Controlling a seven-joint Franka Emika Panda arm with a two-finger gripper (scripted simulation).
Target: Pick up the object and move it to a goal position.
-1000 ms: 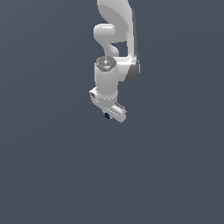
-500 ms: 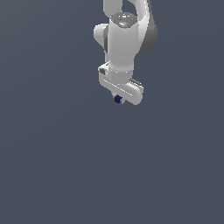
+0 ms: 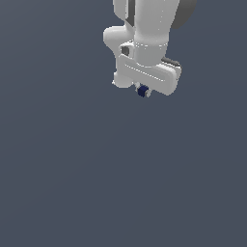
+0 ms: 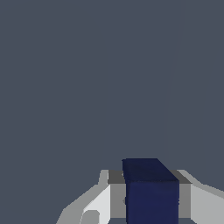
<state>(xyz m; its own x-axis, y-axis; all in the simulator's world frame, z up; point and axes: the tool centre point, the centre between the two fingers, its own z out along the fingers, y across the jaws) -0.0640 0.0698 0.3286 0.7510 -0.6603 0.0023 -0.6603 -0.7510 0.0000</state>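
White rounded arm [image 3: 152,29], dark joint, boxy white tool [image 3: 144,91].

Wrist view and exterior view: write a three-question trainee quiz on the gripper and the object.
1. True or false: the object sits between the fingers of the gripper.
2. What colour is the object?
A. red
B. dark navy blue
C. yellow
3. In the wrist view, the object's shape looks like a ____, with flat faces and straight edges.

Key:
1. True. The wrist view shows a finger on either side of it.
2. B.
3. Block. In the exterior view it is too small to tell the shape.
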